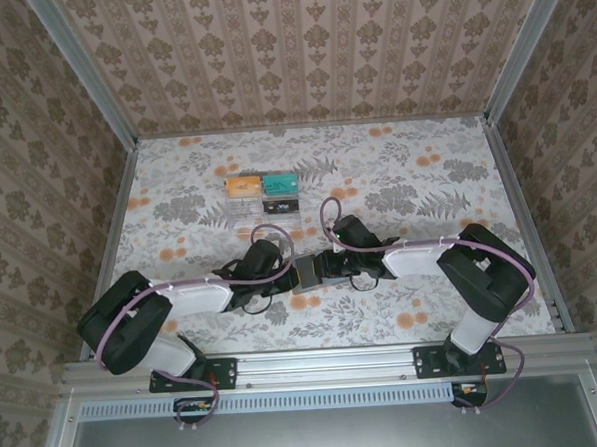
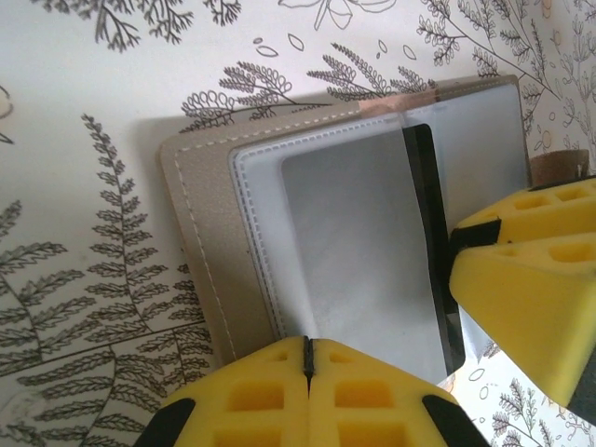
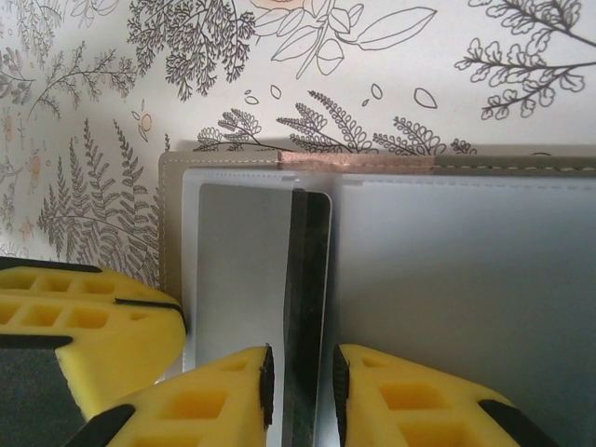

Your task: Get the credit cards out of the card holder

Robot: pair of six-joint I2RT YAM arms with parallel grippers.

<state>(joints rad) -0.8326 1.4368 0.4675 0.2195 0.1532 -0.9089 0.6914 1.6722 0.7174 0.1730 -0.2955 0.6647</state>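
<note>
Top external view: card holder [image 1: 307,274] lies opened on the floral bench [image 1: 426,177], lower middle of frame, between both arms.
Credit card [image 2: 354,251]: grey, dark-striped, flat against the holder's clear sleeve.
Left fingers [image 2: 270,386]: pressed shut at the holder's near edge.
Right fingers [image 3: 223,396]: narrowly parted, the card's stripe between them.

Robot test cell, damask-papered walls [image 1: 299,43], floral tabletop [image 1: 426,177], aluminium frame rail [image 1: 326,360]

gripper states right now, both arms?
Left gripper: shut, at the card holder edge.
Right gripper: slightly open, credit card edge between its jaws.
</note>
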